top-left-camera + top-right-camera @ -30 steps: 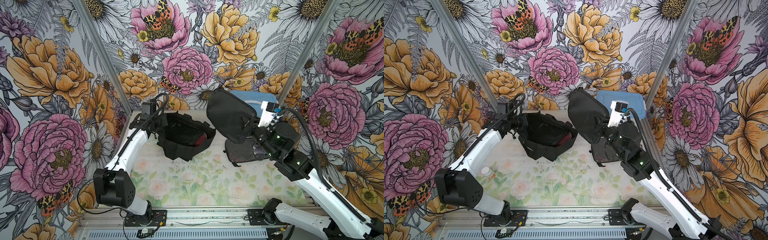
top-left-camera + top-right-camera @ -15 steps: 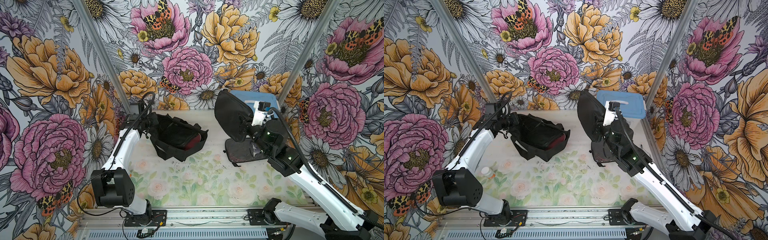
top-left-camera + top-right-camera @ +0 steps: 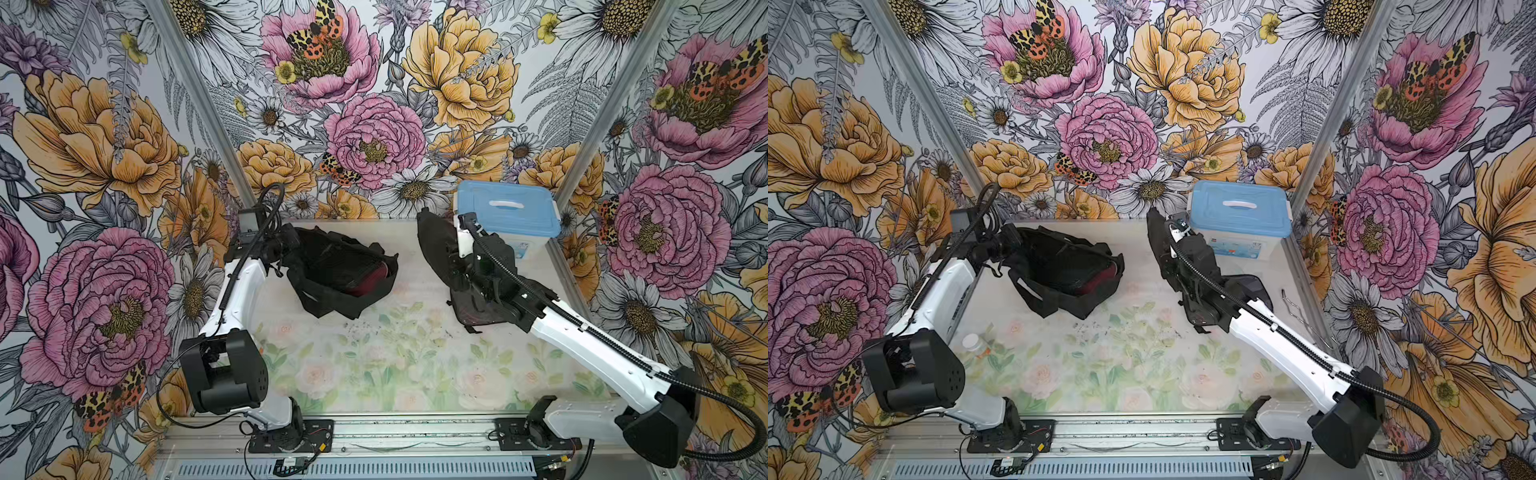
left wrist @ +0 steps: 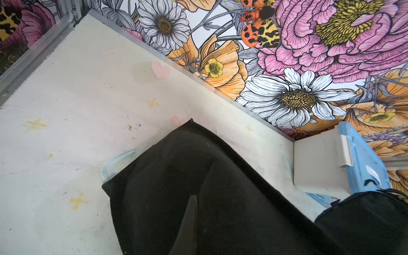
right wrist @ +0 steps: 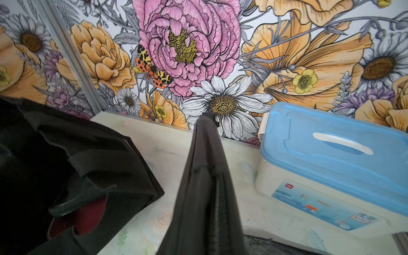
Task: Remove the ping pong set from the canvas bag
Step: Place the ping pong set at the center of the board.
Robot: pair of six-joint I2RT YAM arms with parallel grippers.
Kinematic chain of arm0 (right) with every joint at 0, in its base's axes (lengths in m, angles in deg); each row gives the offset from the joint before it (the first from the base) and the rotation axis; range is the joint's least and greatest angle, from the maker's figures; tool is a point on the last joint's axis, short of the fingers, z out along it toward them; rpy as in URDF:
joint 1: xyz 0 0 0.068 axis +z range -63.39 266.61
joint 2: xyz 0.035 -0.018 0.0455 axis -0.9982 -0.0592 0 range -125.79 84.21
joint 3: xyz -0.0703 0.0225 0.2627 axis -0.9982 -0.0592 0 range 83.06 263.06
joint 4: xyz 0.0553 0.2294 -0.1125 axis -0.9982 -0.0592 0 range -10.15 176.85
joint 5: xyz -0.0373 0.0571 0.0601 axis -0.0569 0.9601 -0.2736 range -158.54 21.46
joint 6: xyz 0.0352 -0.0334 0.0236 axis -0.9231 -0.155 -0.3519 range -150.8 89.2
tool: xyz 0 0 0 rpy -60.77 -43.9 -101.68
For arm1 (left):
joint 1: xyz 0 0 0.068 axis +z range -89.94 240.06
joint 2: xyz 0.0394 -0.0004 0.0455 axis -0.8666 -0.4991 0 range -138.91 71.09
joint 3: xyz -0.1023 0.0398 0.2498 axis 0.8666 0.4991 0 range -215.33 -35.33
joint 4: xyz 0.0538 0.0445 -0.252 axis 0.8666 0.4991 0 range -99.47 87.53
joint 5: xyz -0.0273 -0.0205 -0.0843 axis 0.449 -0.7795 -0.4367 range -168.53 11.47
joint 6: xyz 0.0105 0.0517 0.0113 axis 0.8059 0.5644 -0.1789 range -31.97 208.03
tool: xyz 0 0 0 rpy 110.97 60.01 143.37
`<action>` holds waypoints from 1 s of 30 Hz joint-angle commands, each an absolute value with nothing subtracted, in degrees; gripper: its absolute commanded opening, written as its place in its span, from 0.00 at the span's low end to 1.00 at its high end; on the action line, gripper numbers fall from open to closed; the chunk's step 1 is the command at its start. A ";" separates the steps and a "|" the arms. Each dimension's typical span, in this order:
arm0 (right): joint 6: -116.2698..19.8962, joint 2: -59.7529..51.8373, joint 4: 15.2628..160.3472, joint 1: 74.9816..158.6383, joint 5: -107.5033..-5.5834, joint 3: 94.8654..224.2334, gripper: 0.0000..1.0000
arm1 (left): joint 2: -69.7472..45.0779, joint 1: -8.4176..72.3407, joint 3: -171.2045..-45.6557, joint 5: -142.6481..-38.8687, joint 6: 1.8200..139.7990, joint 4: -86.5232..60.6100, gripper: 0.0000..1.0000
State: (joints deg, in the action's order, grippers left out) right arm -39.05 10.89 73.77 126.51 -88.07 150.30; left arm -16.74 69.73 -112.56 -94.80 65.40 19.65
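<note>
The canvas bag (image 3: 332, 266) lies open on its side at the back left of the table, in both top views. A maroon paddle cover (image 3: 376, 276) shows in its mouth, seen also in the right wrist view as the maroon cover (image 5: 92, 212). My left gripper (image 3: 284, 245) is shut on the bag's left edge; black fabric (image 4: 198, 172) fills the left wrist view around one finger (image 4: 187, 227). My right gripper (image 3: 451, 259) is shut on a black paddle case (image 3: 430, 245), held upright and edge-on (image 5: 205, 176) above the table. A second dark case (image 3: 473, 307) lies flat beneath the right arm.
A white box with a light-blue lid (image 3: 507, 208) stands at the back right corner, close behind the held case. A small clear bottle (image 3: 971, 343) lies near the left arm's base. A bent wire (image 3: 1298, 309) rests by the right wall.
The left gripper has dragged the bag leftward. The right arm has lowered the black paddle case and carried it left, away from the box, turning it from face-on to edge-on.
</note>
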 commanded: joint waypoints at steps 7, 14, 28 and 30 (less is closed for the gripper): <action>-25.55 5.08 85.45 131.47 -92.02 151.09 0.01 | -17.94 73.23 -108.86 -93.23 64.75 17.52 0.00; -16.68 -0.76 87.96 135.44 -97.10 151.16 0.01 | -18.20 75.75 -107.32 -92.51 64.23 16.93 0.00; 0.59 -11.98 97.30 138.34 -107.25 148.09 0.00 | -18.64 77.43 -106.26 -92.82 63.44 16.23 0.00; 2.60 -13.18 99.71 138.33 -108.04 146.95 0.00 | -18.51 77.41 -106.24 -92.78 63.42 16.23 0.00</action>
State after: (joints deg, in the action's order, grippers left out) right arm -2.79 -12.67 91.13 138.05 -103.39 147.33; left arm -16.74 75.74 -107.95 -96.59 63.91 15.13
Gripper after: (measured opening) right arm 0.247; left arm 0.047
